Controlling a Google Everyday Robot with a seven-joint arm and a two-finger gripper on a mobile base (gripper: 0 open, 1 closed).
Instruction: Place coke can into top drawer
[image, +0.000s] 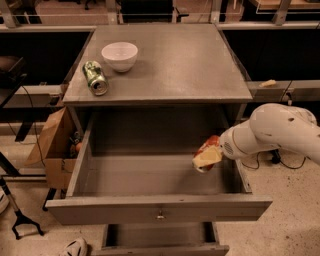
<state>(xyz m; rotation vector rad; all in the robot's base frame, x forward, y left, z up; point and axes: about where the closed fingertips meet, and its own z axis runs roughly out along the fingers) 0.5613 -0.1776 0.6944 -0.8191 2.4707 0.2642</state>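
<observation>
The top drawer (150, 206) is pulled wide open below the grey cabinet top; its inside is bare grey metal and its flat front has a small central knob. My gripper (207, 156) reaches in over the drawer's right wall on a white arm. It is shut on the coke can (206, 146), a red-orange can held tilted near the right side of the drawer, just above its floor. A cream finger (209, 157) lies across the can's lower part and hides it.
A green can (95, 77) lies on its side on the cabinet top (180, 65) beside a white bowl (120, 55). The lower drawer (160, 241) is partly open. A cardboard box (52, 147) stands at the left; a black tool (17, 217) and a shoe (75, 247) lie on the floor.
</observation>
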